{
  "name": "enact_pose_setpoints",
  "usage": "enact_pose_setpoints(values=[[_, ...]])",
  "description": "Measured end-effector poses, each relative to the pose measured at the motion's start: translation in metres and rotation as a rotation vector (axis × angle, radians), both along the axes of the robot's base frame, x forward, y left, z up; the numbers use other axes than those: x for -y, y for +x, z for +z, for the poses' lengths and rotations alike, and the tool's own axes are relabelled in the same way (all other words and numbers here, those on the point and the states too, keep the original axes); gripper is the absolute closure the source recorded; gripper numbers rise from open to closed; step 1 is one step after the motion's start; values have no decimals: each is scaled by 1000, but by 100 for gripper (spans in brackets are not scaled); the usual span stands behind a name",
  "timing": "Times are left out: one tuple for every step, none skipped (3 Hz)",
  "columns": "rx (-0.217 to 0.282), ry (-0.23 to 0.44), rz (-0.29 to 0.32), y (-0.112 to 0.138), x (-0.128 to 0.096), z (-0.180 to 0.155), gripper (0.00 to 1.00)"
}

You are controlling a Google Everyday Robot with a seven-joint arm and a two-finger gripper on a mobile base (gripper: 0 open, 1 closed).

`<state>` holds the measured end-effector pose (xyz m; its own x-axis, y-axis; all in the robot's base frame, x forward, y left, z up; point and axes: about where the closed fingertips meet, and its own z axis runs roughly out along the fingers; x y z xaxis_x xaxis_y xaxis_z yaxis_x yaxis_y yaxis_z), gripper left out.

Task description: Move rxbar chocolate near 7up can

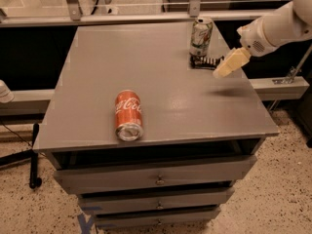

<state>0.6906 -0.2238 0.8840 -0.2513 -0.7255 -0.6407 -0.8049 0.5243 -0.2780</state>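
Hovering just right of the rxbar chocolate [204,62], off the surface: gripper [229,64], carrying nothing (open or closed, cannot tell). Lying flat on the worktop [165,77], just in front of the upright 7up can [201,35]: the bar. Seemingly placed, with only pulling the arm away left. Well apart, on its side: red cola can [128,115].

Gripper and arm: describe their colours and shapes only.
The gripper, above the grey table near the black-wrapped snack bar, is a pale cream tapered wedge. The arm is smooth, rounded white casing; no cables show.
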Motion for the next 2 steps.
enact_pose_setpoints(values=[[-4, 152, 20, -34, 35, 18, 0], [-3, 208, 9, -47, 46, 28, 0]])
